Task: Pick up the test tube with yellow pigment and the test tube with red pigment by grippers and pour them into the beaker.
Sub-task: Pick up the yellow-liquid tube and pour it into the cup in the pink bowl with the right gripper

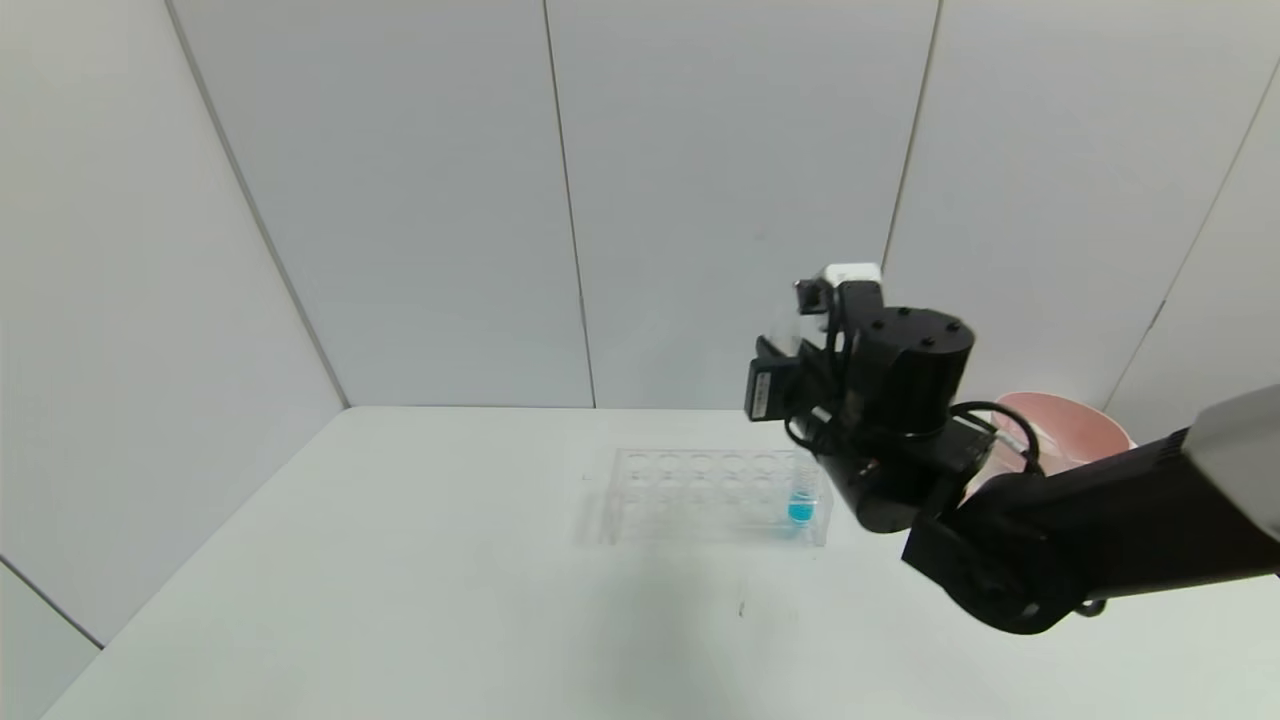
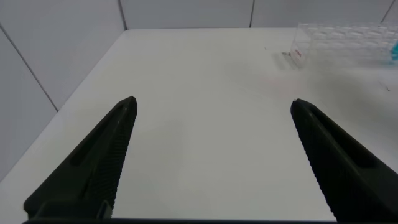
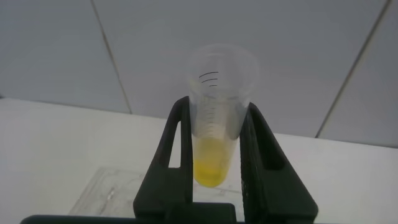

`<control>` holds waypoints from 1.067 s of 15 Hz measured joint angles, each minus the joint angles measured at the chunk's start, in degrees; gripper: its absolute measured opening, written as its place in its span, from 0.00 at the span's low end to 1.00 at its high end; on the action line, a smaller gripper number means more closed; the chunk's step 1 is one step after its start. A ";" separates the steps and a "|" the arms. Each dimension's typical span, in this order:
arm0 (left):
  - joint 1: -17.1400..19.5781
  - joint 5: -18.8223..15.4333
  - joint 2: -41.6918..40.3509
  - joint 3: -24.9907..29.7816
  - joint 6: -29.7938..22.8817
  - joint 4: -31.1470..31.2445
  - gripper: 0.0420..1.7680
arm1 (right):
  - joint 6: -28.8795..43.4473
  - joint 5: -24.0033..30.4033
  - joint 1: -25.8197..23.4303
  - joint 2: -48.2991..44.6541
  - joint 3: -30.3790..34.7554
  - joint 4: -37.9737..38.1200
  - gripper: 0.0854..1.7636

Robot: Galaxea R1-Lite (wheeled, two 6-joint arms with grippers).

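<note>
My right gripper (image 3: 217,109) is shut on the test tube with yellow pigment (image 3: 210,163), a clear tube that stands upright between the fingers with yellow liquid in its lowest part. In the head view the right gripper (image 1: 790,350) is raised above the right end of the clear rack (image 1: 700,490). My left gripper (image 2: 212,101) is open and empty, over bare table, with the rack (image 2: 342,40) far ahead of it; it does not show in the head view. The test tube with red pigment is out of view, and the beaker is partly hidden behind my right arm.
A tube with blue liquid (image 1: 802,505) stands in the right end of the rack. A pink bowl (image 1: 1060,425) sits at the back right, partly behind my right arm. The white table (image 1: 400,560) ends at grey wall panels behind and to the left.
</note>
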 joint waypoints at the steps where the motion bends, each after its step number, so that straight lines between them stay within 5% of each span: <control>1: 0.00 0.00 0.00 0.00 0.00 0.00 1.00 | -0.44 0.52 -2.10 -1.62 0.27 -0.05 0.24; 6: 0.00 0.00 0.00 0.00 0.00 0.00 1.00 | -1.67 11.06 -17.90 -7.74 5.01 -0.21 0.24; 12: 0.00 0.00 0.00 0.00 0.00 0.00 1.00 | -11.02 40.19 -38.80 -10.86 11.07 -1.30 0.24; 16: 0.00 0.00 0.00 0.00 0.00 0.02 1.00 | -25.00 57.38 -49.02 -9.01 10.93 -1.74 0.24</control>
